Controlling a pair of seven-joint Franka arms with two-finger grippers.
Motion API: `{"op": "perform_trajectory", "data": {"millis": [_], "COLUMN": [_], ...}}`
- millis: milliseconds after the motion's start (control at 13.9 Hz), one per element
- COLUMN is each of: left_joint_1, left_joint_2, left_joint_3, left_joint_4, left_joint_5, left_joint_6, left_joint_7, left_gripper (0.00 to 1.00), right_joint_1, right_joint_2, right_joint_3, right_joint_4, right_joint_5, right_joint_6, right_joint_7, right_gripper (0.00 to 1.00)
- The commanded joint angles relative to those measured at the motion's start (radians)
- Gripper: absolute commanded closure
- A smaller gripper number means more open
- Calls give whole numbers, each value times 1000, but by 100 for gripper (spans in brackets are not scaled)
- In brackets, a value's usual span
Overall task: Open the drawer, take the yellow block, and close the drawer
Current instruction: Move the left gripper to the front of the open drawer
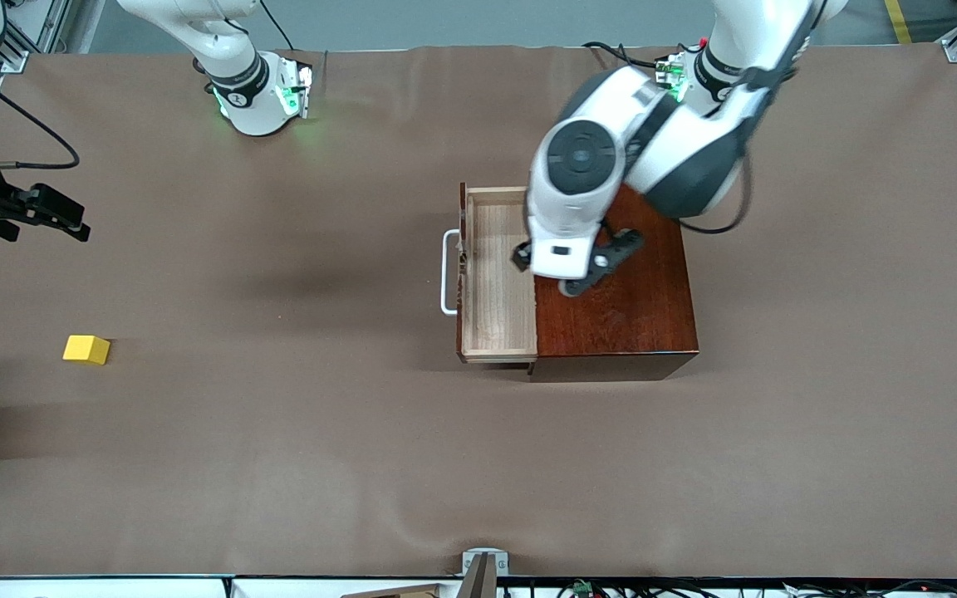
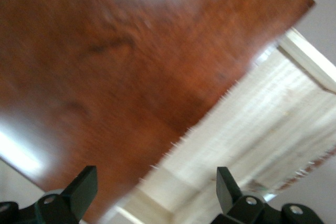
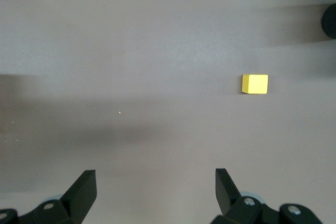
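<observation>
Left gripper (image 2: 155, 192) is held over the box (image 1: 628, 307) beside the pulled-out drawer (image 1: 495, 282), jaws wide apart, empty. Right gripper (image 3: 155, 192) is held over the bare counter (image 1: 279, 465), jaws spread, the yellow block (image 1: 86, 350) ungrasped.

The box (image 1: 620, 307) is glossy dark red-brown wood, its top throwing back bright glare. The drawer (image 1: 497, 282) inside is pale, matt, unvarnished-looking wood with visible grain; its handle (image 1: 448, 274) is smooth and white. The table (image 1: 279, 465) wears a matt brown cloth-like cover with slight ripples. The block (image 1: 86, 350) has plain, smooth yellow faces
</observation>
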Motion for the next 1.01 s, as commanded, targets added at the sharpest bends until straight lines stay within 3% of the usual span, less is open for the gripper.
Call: {"op": "perform_trajectory", "data": {"millis": [0,215,359,574,646,934], "left_joint_1": [-76,-159,-196,-308,-329,-337], "left_joint_2": [67,128,157,194,200,225], "left_joint_3": [9,29,45,167,195,198], "left_joint_4": [64,72,74,110,112,104], "left_joint_5": [-14,-7,-4,-5,-5,-13], "left_joint_6": [111,296,363,454,471,457], "left_joint_7": [-240,-533,-669,-846,-883,-955], "left_gripper": [0,0,0,0,0,0], "right_joint_1": [17,-34,-67,-63,-63,-65], "right_joint_2": [15,21,19,16,16,18], "right_joint_3": [-5,9,56,53,53,55], "right_joint_4": [41,53,55,58,58,58], "right_joint_5": [2,5,3,2,2,2], "right_joint_6": [-2,-5,-7,-14,-14,-16], "right_joint_7": [-11,-62,-62,-63,-63,-63], "right_gripper": [0,0,0,0,0,0]}}
